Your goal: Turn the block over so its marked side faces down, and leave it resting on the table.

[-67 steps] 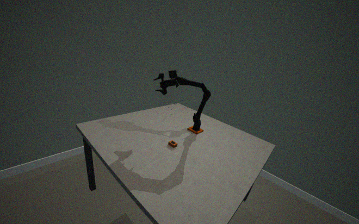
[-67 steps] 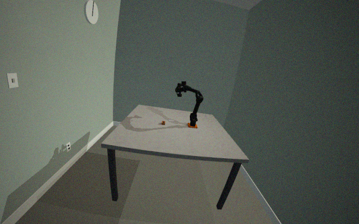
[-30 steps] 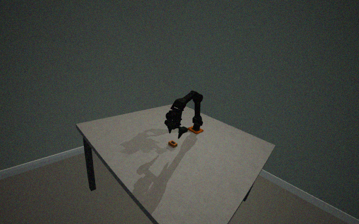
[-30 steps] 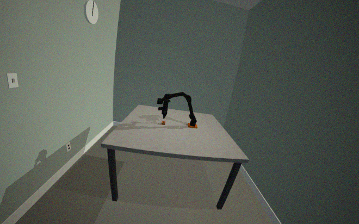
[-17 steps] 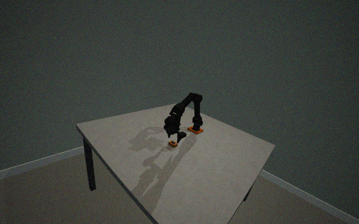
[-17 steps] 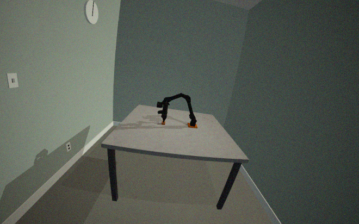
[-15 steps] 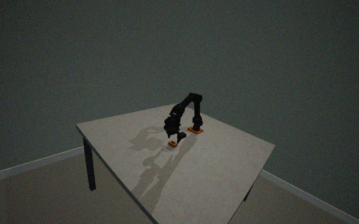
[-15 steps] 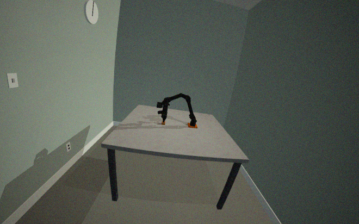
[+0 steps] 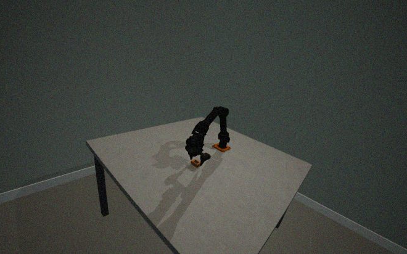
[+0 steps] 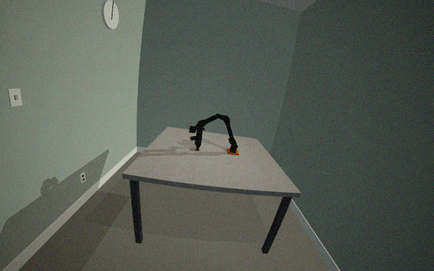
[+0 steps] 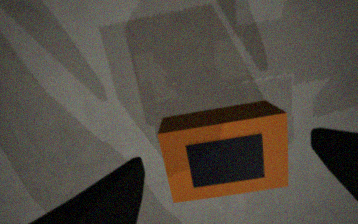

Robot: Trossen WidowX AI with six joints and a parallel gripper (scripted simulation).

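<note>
Directly over the block (image 11: 223, 151), the gripper (image 11: 230, 175) hangs with its fingers spread wide and holding nothing, one dark tip on either side of the block and apart from it. Its dark marked patch faces up. It rests on the table (image 9: 237, 195), near the arm's orange base plate (image 9: 221, 147).
</note>
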